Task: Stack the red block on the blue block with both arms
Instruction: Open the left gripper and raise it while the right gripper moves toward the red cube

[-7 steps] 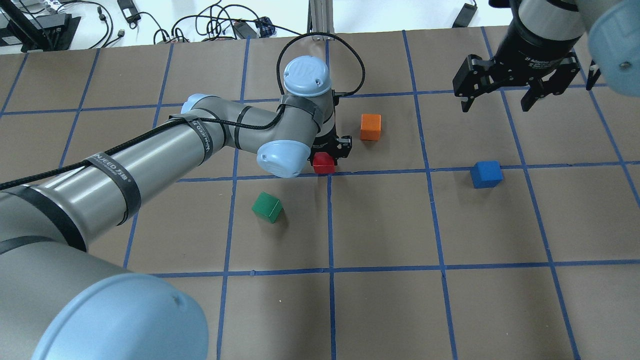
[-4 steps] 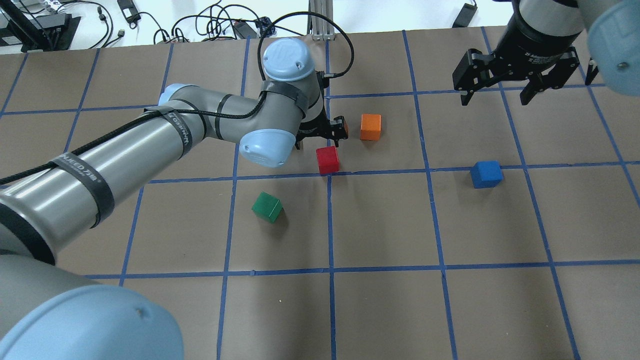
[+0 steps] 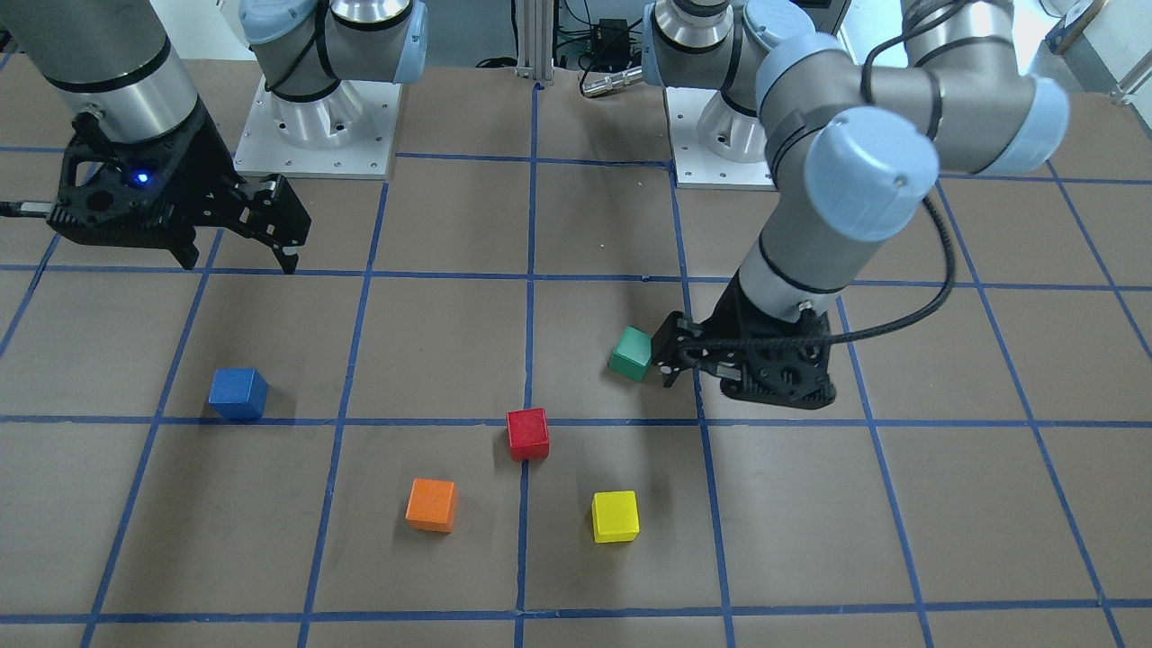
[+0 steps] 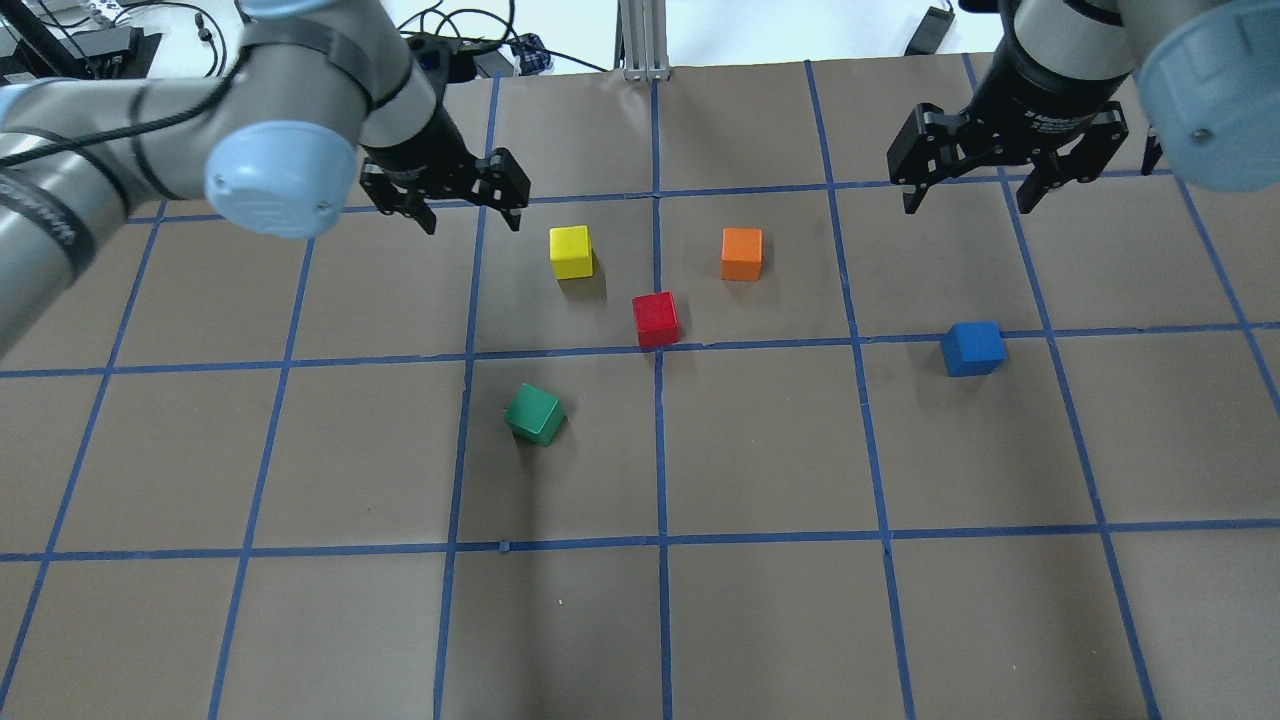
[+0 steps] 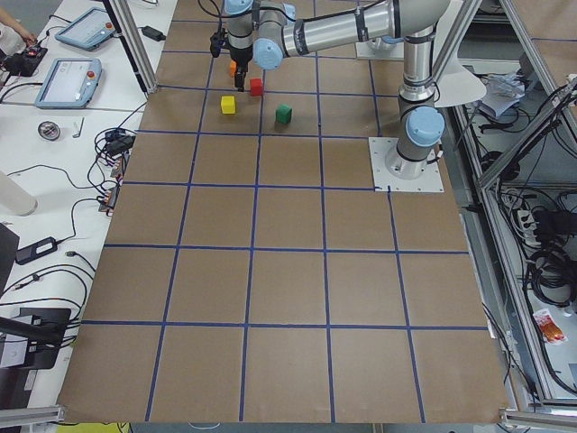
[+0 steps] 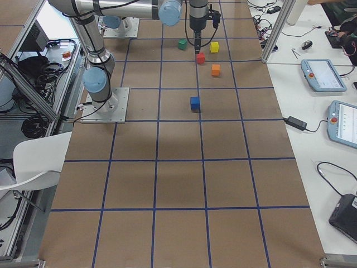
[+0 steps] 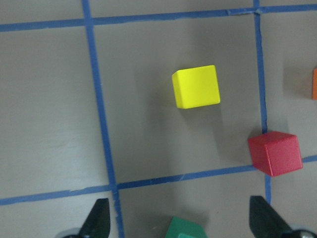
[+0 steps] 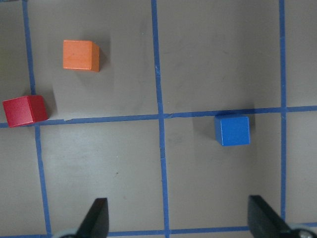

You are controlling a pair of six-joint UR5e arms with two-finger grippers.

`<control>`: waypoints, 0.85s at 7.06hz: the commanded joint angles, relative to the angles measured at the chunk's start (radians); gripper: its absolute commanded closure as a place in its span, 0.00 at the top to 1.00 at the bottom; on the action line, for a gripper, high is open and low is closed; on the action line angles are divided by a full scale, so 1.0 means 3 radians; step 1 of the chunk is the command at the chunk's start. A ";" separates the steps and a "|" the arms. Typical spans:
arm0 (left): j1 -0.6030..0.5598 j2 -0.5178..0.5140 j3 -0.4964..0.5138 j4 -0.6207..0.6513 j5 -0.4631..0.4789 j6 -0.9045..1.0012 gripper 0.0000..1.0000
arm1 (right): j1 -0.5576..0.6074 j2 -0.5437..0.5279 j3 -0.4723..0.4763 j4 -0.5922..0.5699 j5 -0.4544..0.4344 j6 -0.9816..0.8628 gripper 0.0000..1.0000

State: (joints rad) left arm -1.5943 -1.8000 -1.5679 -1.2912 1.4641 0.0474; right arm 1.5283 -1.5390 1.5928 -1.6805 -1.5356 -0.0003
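The overhead view takes in all five cubes on the desk (image 4: 800, 620). The left wrist view catches only the yellow block (image 7: 196, 87), the red block (image 7: 275, 153), the top of the green block (image 7: 184, 230) and a sliver of the orange one. The blue block (image 4: 972, 347) sits at 3 o'clock of the red one, well apart. The left arm (image 4: 300, 90) hangs at red's 10 o'clock and the right arm (image 4: 1060, 60) at blue's 12, both with jaws apart and empty.

matt red block (image 4: 655, 319), brown paper table (image 4: 780, 450) (taped)

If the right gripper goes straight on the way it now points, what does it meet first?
Probably bare table, not a cube. The right gripper points down, open, and its wrist view shows the blue block off to one side. Height is unclear.
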 commanded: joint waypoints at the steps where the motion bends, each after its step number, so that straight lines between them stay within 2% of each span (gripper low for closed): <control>1: 0.0094 0.0506 0.0138 -0.0537 0.0358 0.0189 1.00 | 0.0034 0.0230 -0.0012 -0.0105 0.0321 0.0006 1.00; 2: 0.0084 0.0696 0.0129 -0.0563 0.0396 0.0195 1.00 | 0.0125 0.0313 -0.0017 -0.0171 0.0328 0.0001 1.00; 3: 0.0058 0.0799 0.0088 -0.0736 0.0376 0.0144 1.00 | 0.0369 0.0470 -0.0022 -0.0399 0.0317 0.0021 1.00; 5: 0.0058 0.0785 0.0128 -0.0835 0.0376 0.0128 1.00 | 0.0784 0.0818 -0.0022 -0.0982 0.0271 0.0260 1.00; 6: 0.0063 0.0779 0.0133 -0.0825 0.0391 0.0133 1.00 | 0.0852 0.0941 -0.0022 -0.1015 0.0276 0.0424 1.00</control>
State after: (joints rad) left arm -1.5766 -1.5649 -1.5329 -1.5350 1.5769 0.0872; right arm 1.7440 -1.3081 1.5863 -1.9422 -1.4518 0.0724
